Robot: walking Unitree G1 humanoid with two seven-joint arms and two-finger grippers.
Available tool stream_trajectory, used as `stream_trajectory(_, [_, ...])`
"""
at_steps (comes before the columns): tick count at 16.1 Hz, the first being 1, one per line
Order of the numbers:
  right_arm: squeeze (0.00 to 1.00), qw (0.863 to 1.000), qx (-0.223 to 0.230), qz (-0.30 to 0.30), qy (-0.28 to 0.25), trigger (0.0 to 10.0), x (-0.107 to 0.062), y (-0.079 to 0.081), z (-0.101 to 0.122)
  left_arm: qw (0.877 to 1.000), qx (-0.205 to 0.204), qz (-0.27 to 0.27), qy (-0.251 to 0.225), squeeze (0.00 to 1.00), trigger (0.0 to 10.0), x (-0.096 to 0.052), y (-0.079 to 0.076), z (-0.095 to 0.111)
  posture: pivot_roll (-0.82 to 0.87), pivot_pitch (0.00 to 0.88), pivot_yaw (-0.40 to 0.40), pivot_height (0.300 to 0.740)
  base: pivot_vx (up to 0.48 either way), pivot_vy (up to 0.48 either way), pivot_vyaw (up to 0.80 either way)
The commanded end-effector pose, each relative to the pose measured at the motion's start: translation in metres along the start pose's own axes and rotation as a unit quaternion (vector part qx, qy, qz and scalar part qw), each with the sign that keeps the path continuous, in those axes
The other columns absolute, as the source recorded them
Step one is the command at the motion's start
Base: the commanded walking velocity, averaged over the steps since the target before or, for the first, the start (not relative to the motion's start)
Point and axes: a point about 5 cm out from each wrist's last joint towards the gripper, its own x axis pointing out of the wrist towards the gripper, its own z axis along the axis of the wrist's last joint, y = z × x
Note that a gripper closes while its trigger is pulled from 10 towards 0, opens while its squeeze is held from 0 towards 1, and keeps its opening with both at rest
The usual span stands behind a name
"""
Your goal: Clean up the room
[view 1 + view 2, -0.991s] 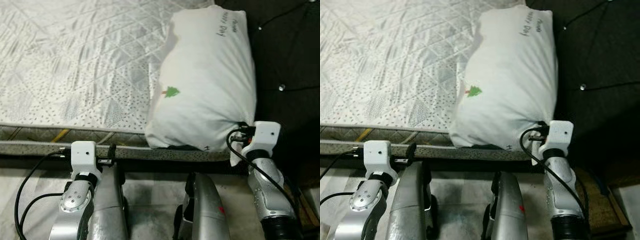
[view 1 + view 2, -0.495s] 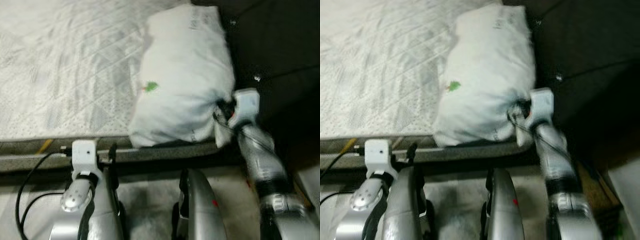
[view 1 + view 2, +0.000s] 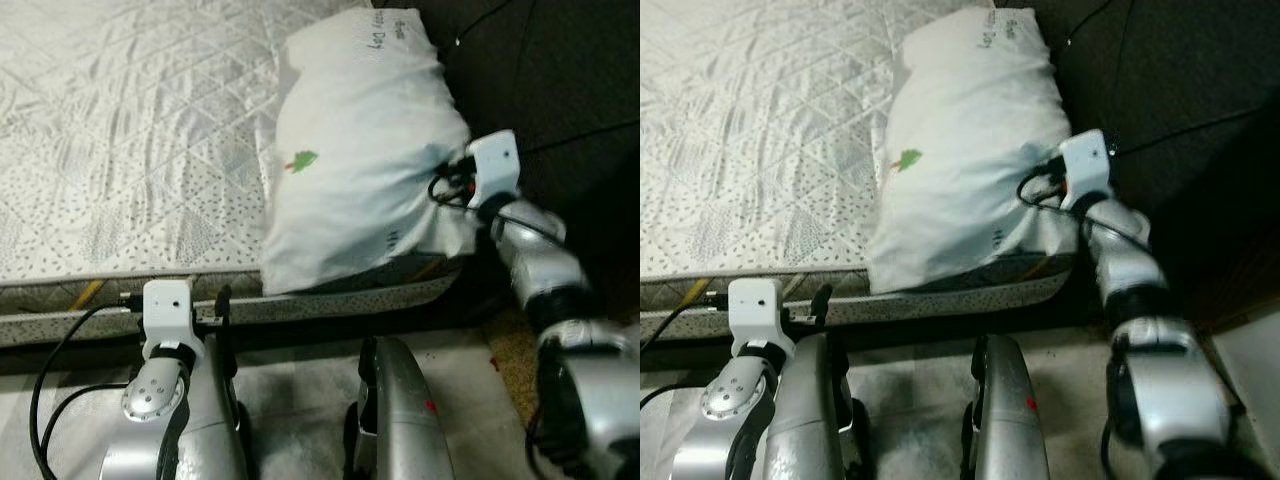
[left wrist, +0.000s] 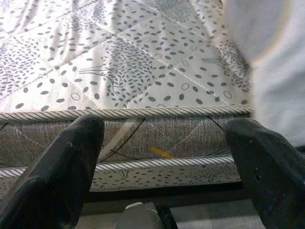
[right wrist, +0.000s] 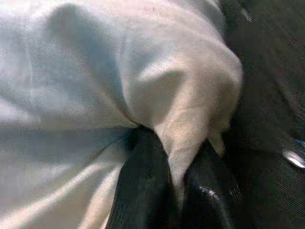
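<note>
On the robot's left, the left gripper [image 4: 164, 157] hangs low in front of the bed, level with the side of the white quilted mattress [image 3: 120, 140], whose fabric is printed with small dark dots. From the head cameras only its white wrist block and the silver arm below show clearly; the left wrist view adds what they miss. There its two black fingers [image 4: 62, 176] stand wide apart with nothing between them, pointing at the mattress's corded edge and its grey side panel, with a short yellow mark on that panel. A pale blur at one edge of that view is the near end of the pillow.

Further right, the large white fabric pillow [image 3: 350, 170] lies on the mattress at its right end, right beside the dark tufted headboard [image 3: 560, 70]. Its lower end reaches the front edge of the mattress. A small green tree figure [image 3: 302, 160] is printed on its side and dark handwriting runs across its top end, details the wrist views do not give.

On the right, the right gripper [image 5: 178, 191] has reached up to the pillow's right lower corner. The head views show the white wrist block and black cable pressed against the cloth, but the fingers are hidden there. The right wrist view shows them: the two black fingers are closed nearly together, pinching a fold of the pillow's cloth between them, with the dark headboard just beyond.
</note>
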Motion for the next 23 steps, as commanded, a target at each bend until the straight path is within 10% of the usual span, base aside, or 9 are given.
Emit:
stream_trajectory(1, [0.00, 0.999, 0.009, -0.042, 0.007, 0.0, -0.001, -0.016, 0.005, 1.000, 0.002, 0.003, 0.011, 0.00, 10.0, -0.001, 0.000, -0.004, 0.11, 0.161, -0.086, 0.566, 0.000, 0.000, 0.00])
stream_trajectory(7, [0.00, 0.984, -0.009, -0.167, 0.063, 0.0, -0.017, -0.051, -0.021, 1.000, 0.003, 0.013, 0.016, 0.00, 10.0, -0.002, 0.002, -0.006, 0.11, 0.165, -0.088, 0.566, 0.000, 0.000, 0.00])
stream_trajectory(12, [0.00, 0.982, -0.006, -0.168, 0.086, 0.0, -0.029, -0.049, -0.047, 1.000, 0.008, 0.009, 0.020, 0.00, 10.0, -0.001, 0.002, -0.007, 0.10, 0.167, -0.079, 0.566, 0.000, 0.000, 0.00])
stream_trajectory(13, [0.00, 0.986, 0.019, -0.147, 0.081, 8.0, -0.028, -0.043, -0.050, 1.000, 0.008, 0.009, 0.019, 0.00, 10.0, -0.001, 0.002, -0.006, 0.09, 0.167, -0.079, 0.566, 0.000, 0.000, 0.00])
stream_trajectory(14, [1.00, 0.988, 0.038, -0.132, 0.074, 10.0, -0.028, -0.038, -0.053, 1.000, 0.008, 0.008, 0.019, 0.00, 10.0, 0.000, 0.002, -0.006, 0.09, 0.167, -0.079, 0.566, 0.000, 0.000, 0.00])
stream_trajectory(18, [1.00, 0.992, 0.046, -0.103, 0.048, 10.0, -0.033, -0.018, -0.062, 1.000, 0.008, 0.008, 0.019, 0.00, 10.0, 0.000, 0.002, -0.005, 0.09, 0.172, -0.071, 0.566, 0.000, 0.000, 0.00])
stream_trajectory(23, [1.00, 0.994, -0.004, -0.109, 0.007, 10.0, -0.042, -0.039, -0.045, 1.000, 0.012, 0.006, 0.022, 0.00, 10.0, -0.001, 0.005, -0.007, 0.07, 0.175, -0.077, 0.566, 0.000, 0.000, 0.00])
